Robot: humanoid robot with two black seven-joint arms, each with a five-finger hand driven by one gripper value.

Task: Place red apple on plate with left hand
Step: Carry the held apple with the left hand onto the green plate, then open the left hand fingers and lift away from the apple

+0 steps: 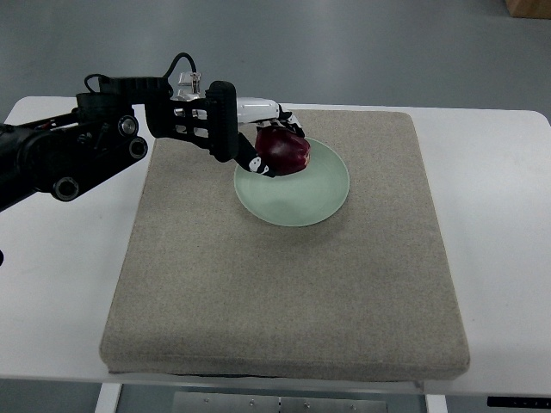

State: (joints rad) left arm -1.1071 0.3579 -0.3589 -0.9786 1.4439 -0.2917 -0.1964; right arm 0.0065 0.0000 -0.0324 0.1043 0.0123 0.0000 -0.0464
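Observation:
A dark red apple [284,151] is over the upper left part of a pale green plate [303,194], which lies on a grey-beige mat. My left hand [269,143] reaches in from the left on a black arm, with its fingers curled around the apple from the left and from above. Whether the apple rests on the plate surface or hangs just above it cannot be told. The right arm does not show.
The mat [284,284] covers most of a white table [499,258]. The plate sits in the mat's upper middle. A brown box corner [527,7] shows at the top right, off the table.

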